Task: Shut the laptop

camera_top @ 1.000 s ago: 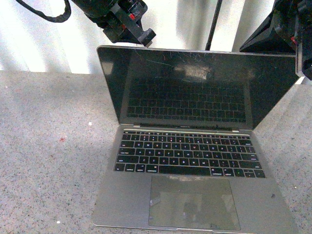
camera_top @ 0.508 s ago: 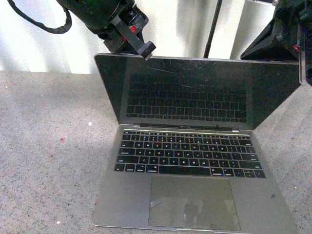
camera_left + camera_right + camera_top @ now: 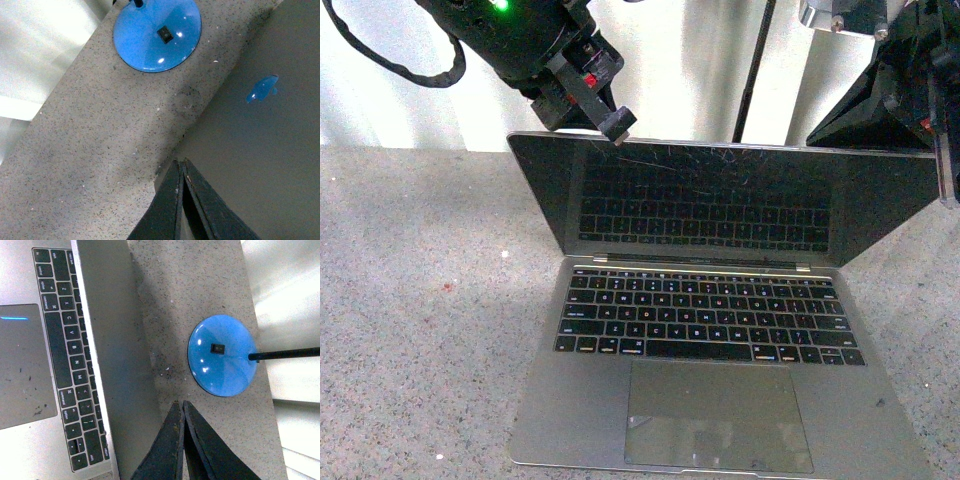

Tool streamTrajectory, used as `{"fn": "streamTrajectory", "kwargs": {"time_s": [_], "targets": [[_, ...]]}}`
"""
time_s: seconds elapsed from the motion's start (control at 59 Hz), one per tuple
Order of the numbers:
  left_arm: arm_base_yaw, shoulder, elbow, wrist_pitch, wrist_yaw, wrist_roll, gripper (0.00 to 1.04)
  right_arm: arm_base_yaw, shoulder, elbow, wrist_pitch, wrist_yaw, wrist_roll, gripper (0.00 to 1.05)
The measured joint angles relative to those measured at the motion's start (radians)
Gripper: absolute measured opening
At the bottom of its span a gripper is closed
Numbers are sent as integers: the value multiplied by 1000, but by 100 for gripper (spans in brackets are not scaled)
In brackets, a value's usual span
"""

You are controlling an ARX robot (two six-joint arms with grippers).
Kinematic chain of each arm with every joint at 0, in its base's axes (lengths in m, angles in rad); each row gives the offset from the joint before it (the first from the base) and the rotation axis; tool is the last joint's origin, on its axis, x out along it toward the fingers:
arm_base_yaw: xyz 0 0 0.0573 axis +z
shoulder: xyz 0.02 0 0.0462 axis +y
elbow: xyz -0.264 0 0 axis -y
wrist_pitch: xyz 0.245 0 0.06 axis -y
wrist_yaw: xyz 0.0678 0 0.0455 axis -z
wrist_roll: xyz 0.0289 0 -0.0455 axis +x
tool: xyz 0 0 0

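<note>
Front view: the laptop (image 3: 720, 330) sat open on the desk (image 3: 420, 330), the left fingers (image 3: 612, 122) at its lid's (image 3: 720, 200) top edge. Left wrist view: those fingers were pressed together. Right wrist view: the right fingers (image 3: 170, 450) were closed behind the lid.

The speckled grey stone tabletop (image 3: 420, 300) fills the scene. Out on its left side sits a tiny red fleck (image 3: 447, 287), with a white crumb (image 3: 504, 254) a little further back and to its right. At the far side, a thin black pole (image 3: 752, 70) rises right of centre against a bright white backdrop (image 3: 690, 60). The wrist views catch its foot: a glossy round blue base (image 3: 222, 356) flat on the stone, a small black switch (image 3: 217, 348) at its middle, light glinting off the dome.
</note>
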Motion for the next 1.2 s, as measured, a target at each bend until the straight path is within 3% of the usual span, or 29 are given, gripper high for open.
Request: {"fn": "streamTrajectory", "kwargs": {"time_s": [1.203], "targets": [[-12,-30,-105,13,24,8,4,0,-3,-55,-6,-2,-17,3]]}}
